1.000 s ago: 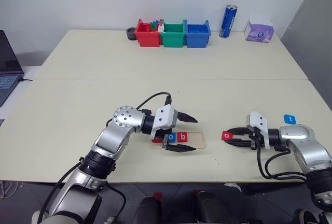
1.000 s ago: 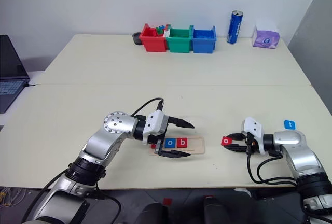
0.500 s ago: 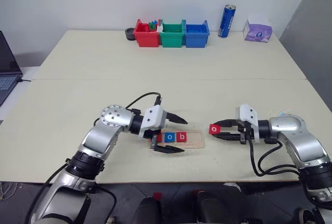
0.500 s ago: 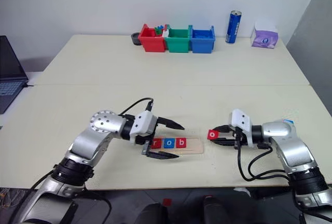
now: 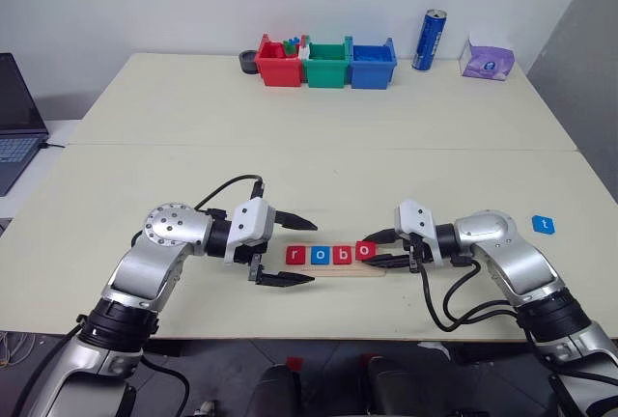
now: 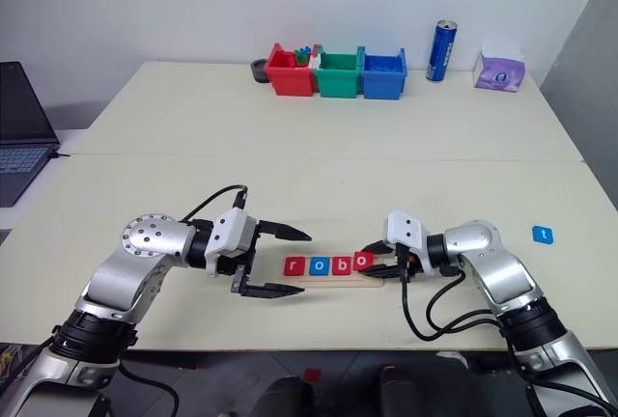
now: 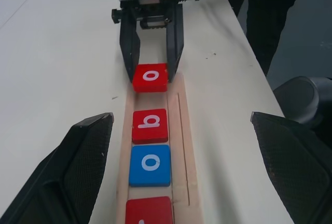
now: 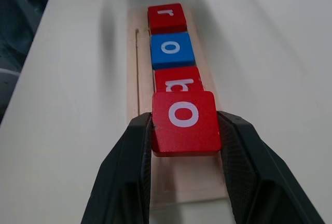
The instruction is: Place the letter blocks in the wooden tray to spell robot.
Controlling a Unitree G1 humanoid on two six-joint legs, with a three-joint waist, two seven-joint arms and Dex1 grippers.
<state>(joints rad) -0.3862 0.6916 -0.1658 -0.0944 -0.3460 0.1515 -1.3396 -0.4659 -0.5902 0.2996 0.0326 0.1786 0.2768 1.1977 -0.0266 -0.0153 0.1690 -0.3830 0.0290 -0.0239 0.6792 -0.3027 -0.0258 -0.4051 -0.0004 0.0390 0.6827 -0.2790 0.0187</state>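
Pale wooden tray (image 5: 372, 268) carries red r, blue o, red b; right hand (image 5: 370, 251) grips a red o block (image 5: 364, 250) over its fourth place. Left hand (image 5: 301, 250) gapes wide beside the tray's r end. Blue t block (image 5: 543, 225) lies well apart.

Bright, even light, soft shadows; close wrist-view foregrounds slightly blurred.

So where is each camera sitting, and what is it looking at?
Left and right eye views: on the head, looking down over the table; both arms show.
Left wrist view: on the left arm, looking along the wooden tray at the right gripper; its own spread fingers show.
Right wrist view: on the right arm, looking along the tray; its fingers pinch the red o block.
Shared: both wrist views see the r, o, b blocks from opposite ends.
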